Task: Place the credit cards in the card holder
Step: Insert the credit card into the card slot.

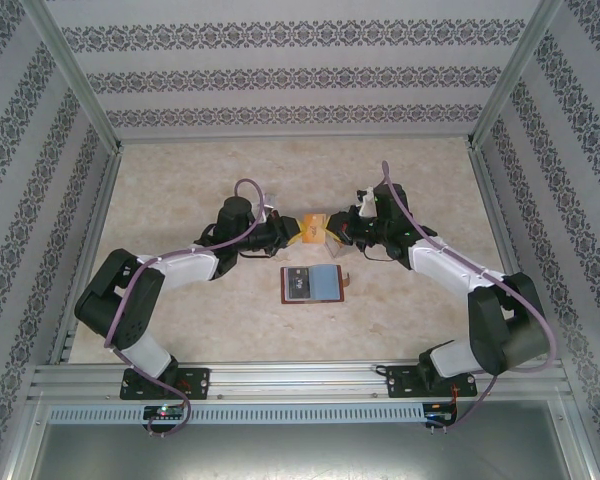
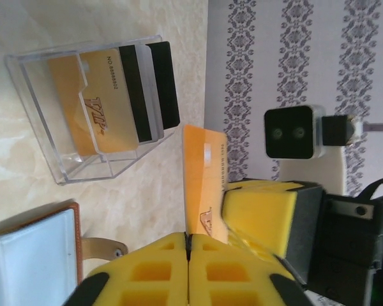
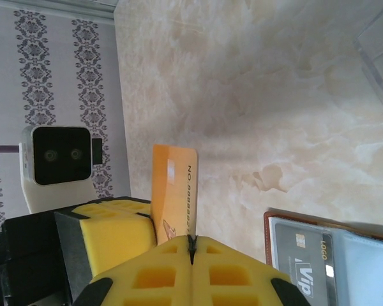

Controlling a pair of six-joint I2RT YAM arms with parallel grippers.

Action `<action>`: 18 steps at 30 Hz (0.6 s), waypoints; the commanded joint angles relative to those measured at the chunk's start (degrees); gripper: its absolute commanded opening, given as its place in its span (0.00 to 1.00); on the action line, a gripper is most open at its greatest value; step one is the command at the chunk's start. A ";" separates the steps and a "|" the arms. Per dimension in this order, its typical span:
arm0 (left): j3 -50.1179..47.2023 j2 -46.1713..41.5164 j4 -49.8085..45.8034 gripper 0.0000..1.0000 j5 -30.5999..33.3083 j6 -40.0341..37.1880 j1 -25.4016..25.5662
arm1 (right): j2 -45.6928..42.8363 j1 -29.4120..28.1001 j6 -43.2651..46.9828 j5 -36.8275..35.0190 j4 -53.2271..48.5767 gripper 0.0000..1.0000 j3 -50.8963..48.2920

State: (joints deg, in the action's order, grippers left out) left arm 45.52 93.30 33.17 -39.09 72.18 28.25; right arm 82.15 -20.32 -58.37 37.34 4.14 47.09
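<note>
1. Top external view: one gold card is held roughly flat above the table, between the two hands. Its long axis runs front–back, across the line between the hands.
2. Left hand: pads closed on one edge of the card. Right hand: pads closed on the same card. Both grip it at once.
3. Card holder lies open and flat on the table, straight toward the arm bases from the gold card and apart from it. Its long axis is left–right. Neither hand is clearly nearer; judged equal.
4. Count: gold card in hand, one. Card holder, one, with one black card in a pocket. The pale blue panel beside it could be card or lining; I cannot tell. Clear case, one. Cased cards: seemingly three, one gold in front and two dark-edged behind.
</note>
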 commanded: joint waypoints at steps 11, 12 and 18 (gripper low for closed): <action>-4.27 -2.74 1.03 0.00 2.24 -0.92 -0.26 | 2.24 -0.57 5.58 -2.86 -9.42 0.37 1.40; -4.54 -3.13 -0.86 0.00 2.77 -2.54 -0.08 | 2.37 -1.21 7.87 -5.25 -12.11 0.38 1.83; -5.71 -3.65 -12.78 0.00 7.10 -11.82 3.05 | 3.29 -8.14 15.51 -18.22 -22.03 0.33 2.41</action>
State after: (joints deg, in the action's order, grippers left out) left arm 41.41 91.11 24.71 -34.20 65.30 29.43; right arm 84.42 -26.24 -47.97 25.52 -12.21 48.51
